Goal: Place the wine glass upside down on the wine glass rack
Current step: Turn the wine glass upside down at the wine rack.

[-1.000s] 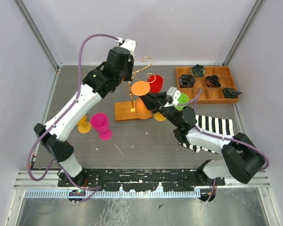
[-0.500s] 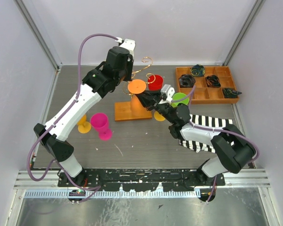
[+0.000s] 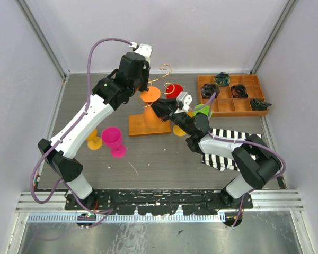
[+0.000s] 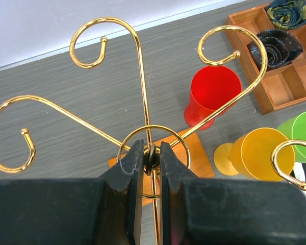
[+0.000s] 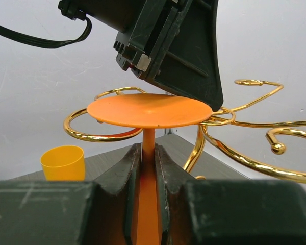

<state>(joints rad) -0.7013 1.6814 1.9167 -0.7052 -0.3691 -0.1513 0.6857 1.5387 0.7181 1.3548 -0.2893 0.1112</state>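
The wine glass is orange and held upside down, its round foot (image 3: 150, 94) (image 5: 149, 109) uppermost. My right gripper (image 3: 160, 109) (image 5: 148, 150) is shut on its stem (image 5: 148, 138); the bowl is hidden below the fingers. The foot sits just above a curled arm (image 5: 99, 135) of the gold wine glass rack (image 3: 165, 68) (image 4: 142, 76), the stem beside that loop's open end. My left gripper (image 3: 143, 84) (image 4: 151, 153) is shut on the small hub at the top of the rack's post. The rack's orange-brown base (image 3: 140, 126) lies flat on the table.
A red glass (image 3: 175, 90) (image 4: 212, 97), a green glass (image 3: 202, 111) and a yellow glass (image 3: 179, 130) (image 4: 260, 153) stand right of the rack. A pink glass (image 3: 112, 138) and another yellow one (image 3: 94, 141) stand at left. Compartmented wooden tray (image 3: 230, 96) at back right, striped cloth (image 3: 238, 144) under the right arm.
My right gripper has carried the orange glass to the left, toward the rack's arms. The left gripper has stayed on the rack's top.
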